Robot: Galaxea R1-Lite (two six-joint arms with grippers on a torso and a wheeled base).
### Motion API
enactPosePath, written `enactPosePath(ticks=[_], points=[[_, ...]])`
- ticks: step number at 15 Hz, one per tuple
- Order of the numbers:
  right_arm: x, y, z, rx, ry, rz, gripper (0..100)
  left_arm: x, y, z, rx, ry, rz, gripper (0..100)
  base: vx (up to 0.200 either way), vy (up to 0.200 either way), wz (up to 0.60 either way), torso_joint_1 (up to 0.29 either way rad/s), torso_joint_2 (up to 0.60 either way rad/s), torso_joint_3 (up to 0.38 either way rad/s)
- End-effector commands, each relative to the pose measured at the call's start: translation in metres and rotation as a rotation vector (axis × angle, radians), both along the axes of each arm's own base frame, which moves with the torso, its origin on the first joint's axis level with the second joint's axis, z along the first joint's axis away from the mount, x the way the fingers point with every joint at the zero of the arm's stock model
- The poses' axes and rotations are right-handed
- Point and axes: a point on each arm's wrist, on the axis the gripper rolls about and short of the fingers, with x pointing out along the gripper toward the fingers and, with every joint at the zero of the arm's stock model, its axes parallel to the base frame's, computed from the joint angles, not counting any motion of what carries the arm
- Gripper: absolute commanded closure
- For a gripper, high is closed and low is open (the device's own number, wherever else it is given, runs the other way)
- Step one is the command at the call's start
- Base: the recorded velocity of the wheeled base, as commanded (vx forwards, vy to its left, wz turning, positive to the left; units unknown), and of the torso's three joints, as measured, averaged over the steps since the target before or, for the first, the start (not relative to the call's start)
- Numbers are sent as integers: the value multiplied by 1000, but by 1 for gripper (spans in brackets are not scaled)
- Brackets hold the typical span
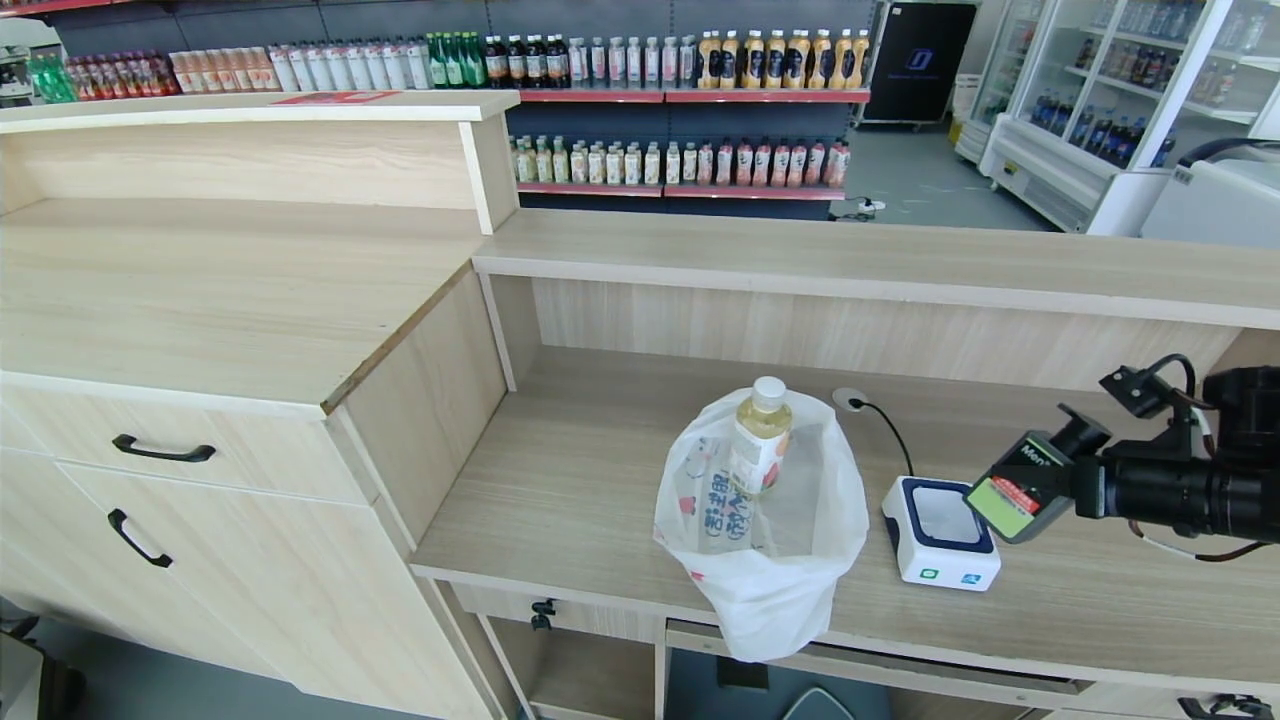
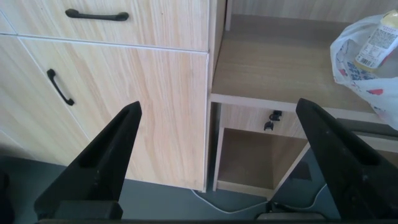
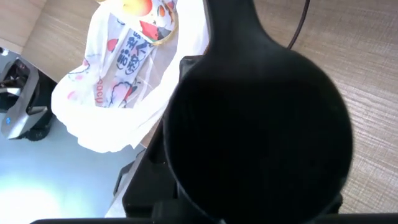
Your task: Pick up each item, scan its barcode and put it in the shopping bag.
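Note:
A white plastic shopping bag (image 1: 770, 540) stands open on the lower counter, with a yellow drink bottle (image 1: 762, 435) upright inside it. To its right sits the white barcode scanner (image 1: 940, 545), its cable running to the back. My right gripper (image 1: 1060, 470) is shut on a dark container (image 1: 1015, 490) with a green and red label, held tilted just above the scanner's right edge. In the right wrist view the container's dark round body (image 3: 258, 124) hides the fingers, with the bag (image 3: 106, 106) beyond. My left gripper (image 2: 219, 112) hangs open low before the cabinet, and the bag (image 2: 360, 56) is off to one side.
A taller wooden counter (image 1: 230, 290) with drawers and black handles (image 1: 163, 452) stands to the left. A raised ledge (image 1: 880, 260) runs behind the lower counter. Bare counter lies left of the bag and right of the scanner. Shelves of bottles line the back.

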Motion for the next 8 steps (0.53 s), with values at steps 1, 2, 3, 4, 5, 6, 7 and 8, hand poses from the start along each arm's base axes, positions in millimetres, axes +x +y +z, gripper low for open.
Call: enactPosePath(ticks=[1, 2, 3, 4, 5, 6, 7, 8], points=[[2, 2, -7, -7, 5, 13, 100, 0, 0, 0, -1, -1, 2, 0, 0, 0, 0, 0, 0, 0], [2, 2, -9, -13, 3, 15, 100, 0, 0, 0, -1, -1, -1, 0, 0, 0, 0, 0, 0, 0], [1, 2, -10, -17, 8, 14, 100, 0, 0, 0, -1, -1, -1, 0, 0, 0, 0, 0, 0, 0], [1, 3, -11, -17, 11, 14, 100, 0, 0, 0, -1, -1, -1, 0, 0, 0, 0, 0, 0, 0], [1, 3, -11, -17, 11, 15, 100, 0, 0, 0, 0, -1, -1, 0, 0, 0, 0, 0, 0, 0], [1, 3, -11, -15, 11, 15, 100, 0, 0, 0, 0, -1, 2, 0, 0, 0, 0, 0, 0, 0], [1, 3, -10, -14, 10, 13, 100, 0, 0, 0, 0, -1, 1, 0, 0, 0, 0, 0, 0, 0], [2, 3, -11, -13, 13, 13, 100, 0, 0, 0, -1, -1, -1, 0, 0, 0, 0, 0, 0, 0]])
